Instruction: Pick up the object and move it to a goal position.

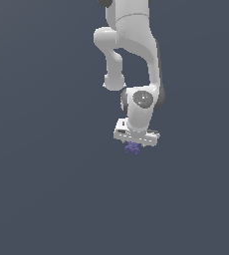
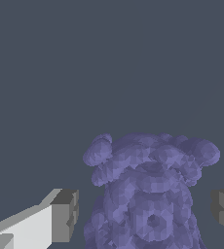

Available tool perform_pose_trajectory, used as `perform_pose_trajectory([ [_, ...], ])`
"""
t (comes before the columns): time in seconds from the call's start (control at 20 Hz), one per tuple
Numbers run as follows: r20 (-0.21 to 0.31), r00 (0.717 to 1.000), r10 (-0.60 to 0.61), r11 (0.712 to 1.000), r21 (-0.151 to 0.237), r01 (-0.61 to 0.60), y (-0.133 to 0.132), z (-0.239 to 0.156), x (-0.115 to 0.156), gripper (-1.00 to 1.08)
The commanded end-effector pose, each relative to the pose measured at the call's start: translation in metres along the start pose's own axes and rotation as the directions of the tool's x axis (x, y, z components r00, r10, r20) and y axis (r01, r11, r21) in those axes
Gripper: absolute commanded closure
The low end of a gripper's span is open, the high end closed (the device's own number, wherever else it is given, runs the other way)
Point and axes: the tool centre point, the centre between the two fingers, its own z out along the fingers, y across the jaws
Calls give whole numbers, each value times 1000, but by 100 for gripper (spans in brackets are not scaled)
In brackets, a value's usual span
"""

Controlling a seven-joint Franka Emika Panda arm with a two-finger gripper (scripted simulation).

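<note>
A white Panda arm (image 1: 136, 60) reaches down over a flat grey surface (image 1: 47, 199), its gripper (image 1: 133, 144) spread wide around the object (image 1: 132, 148), a lumpy purple cluster. In the wrist view, both grey fingertips (image 2: 65, 214) flank the object (image 2: 148, 194) with gaps, apparently not touching.

Simulated scene: featureless flat grey-blue ground (image 1: 47, 199) everywhere.

Both renders are evenly, softly lit — no glare, no cast shadows. Edges stay sharp and undistorted — only faceted shading shows.
</note>
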Motion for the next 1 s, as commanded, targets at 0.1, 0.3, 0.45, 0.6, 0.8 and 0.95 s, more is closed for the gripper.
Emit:
perform_pose_trajectory([
  [0.1, -1, 1000, 0, 1000, 0, 0, -1, 9, 1, -92],
  [0.3, -1, 1000, 0, 1000, 0, 0, -1, 9, 1, 108],
  [0.45, -1, 1000, 0, 1000, 0, 0, -1, 9, 1, 108],
  [0.6, -1, 1000, 0, 1000, 0, 0, -1, 9, 1, 108],
  [0.8, -2, 1000, 1, 1000, 1, -1, 0, 7, 2, 108],
  [0.95, -2, 1000, 1, 1000, 1, -1, 1, 0, 3, 108],
])
